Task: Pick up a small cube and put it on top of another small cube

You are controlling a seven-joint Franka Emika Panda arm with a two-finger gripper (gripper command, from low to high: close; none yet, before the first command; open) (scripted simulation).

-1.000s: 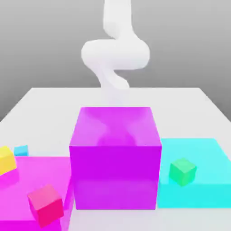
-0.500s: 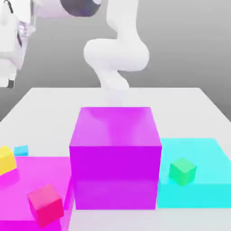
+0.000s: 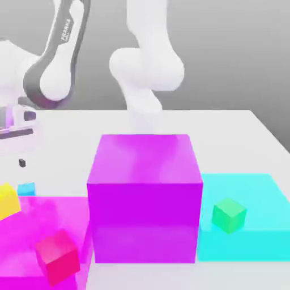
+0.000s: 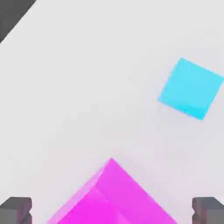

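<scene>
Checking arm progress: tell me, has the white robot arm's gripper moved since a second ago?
Yes. The gripper has swung down at the exterior view's left, above the tiny cyan-blue cube.

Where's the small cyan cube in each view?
Exterior view: the small cyan cube sits on the white table at the exterior view's far left, just behind the flat magenta slab and beside the yellow cube.
Hand view: the same cube lies on bare table, apart from the magenta corner.
Shared landmark: the flat magenta slab, whose corner lies between the open gripper fingertips in the hand view.
</scene>
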